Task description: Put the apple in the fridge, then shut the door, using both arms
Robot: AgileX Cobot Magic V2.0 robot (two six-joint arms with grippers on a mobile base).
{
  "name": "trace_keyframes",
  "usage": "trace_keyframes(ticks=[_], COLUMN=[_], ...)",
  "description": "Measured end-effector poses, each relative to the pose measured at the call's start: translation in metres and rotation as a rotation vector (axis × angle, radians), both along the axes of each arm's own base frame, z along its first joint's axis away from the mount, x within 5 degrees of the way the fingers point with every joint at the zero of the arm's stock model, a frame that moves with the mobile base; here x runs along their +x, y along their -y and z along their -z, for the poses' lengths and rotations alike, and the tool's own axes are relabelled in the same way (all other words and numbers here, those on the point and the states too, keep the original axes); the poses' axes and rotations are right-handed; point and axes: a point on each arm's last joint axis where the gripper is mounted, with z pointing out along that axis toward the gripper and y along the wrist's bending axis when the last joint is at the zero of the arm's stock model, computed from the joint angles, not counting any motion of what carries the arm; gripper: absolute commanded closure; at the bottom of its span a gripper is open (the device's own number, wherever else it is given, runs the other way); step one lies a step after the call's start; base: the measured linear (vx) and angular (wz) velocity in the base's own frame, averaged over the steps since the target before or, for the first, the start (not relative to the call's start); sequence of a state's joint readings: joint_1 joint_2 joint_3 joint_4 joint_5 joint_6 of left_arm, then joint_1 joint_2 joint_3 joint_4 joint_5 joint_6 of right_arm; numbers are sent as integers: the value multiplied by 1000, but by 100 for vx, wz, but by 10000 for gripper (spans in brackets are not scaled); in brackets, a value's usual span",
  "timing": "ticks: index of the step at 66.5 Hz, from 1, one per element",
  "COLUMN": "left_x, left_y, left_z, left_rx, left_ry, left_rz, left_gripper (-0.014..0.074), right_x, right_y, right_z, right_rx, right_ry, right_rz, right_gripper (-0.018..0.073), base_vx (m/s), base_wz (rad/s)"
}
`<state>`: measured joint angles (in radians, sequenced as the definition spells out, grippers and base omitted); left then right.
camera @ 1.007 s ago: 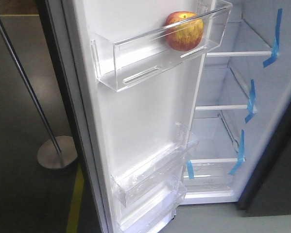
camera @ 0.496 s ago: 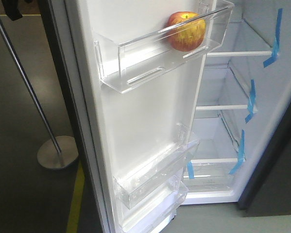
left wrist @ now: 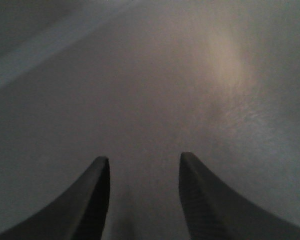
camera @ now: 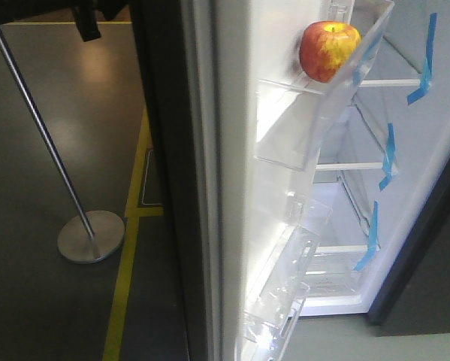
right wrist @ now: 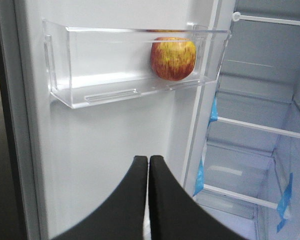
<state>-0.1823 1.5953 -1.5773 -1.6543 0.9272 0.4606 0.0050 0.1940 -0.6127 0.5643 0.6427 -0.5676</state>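
The apple (right wrist: 173, 57) sits in the door's (camera: 232, 188) top clear bin (right wrist: 114, 90), so it rides in as the door swings toward the fridge (camera: 435, 188). Left gripper (left wrist: 143, 197) jaws spread, facing a plain grey surface; right gripper (right wrist: 148, 200) jaws pressed together, empty.

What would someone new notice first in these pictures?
The red-and-yellow apple stands out, sitting alone in the top clear bin of the door. The door is only partly closed, with blue tape strips showing on the fridge shelves behind it.
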Motion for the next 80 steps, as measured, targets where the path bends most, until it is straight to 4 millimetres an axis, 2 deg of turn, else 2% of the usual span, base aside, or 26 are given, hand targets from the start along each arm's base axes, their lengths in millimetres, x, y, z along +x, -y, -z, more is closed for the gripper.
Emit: trace_keyframes(ticks=[15,24,30,36,52,58,64,80], left_x=[-31,-44,-46,-48,-54,-56,-58,-61], left_y=[54,68,69,67,54,50,45,34], left_z=[0,1,1,1,3,4,4,7], left_rx=[30,66,95,134,350,440,521,704], left_ry=[79,166,217,256,356,394,428,451], left_rz=[212,286,292,291,244,219,192,124], left_gripper=[270,272,272,272,272,272,272,272], right_x=[1,1,1,2,27,42,59,118], right_y=[3,3,4,4,6,8,10,17], right_z=[-4,-5,-6,-7,-6,-6,-9,-31], right_rx=[-3,0,2,6,17,30,40,26], right_ry=[44,56,63,75,5,-15,-28,-24], right_rz=[32,38,43,52,68,91,121,202], right_gripper=[552,539,503,431,85,-6,-33,-6], base_vx=[0,0,0,0,0,0,0,0], base_wz=[0,0,0,0,0,0,0,0])
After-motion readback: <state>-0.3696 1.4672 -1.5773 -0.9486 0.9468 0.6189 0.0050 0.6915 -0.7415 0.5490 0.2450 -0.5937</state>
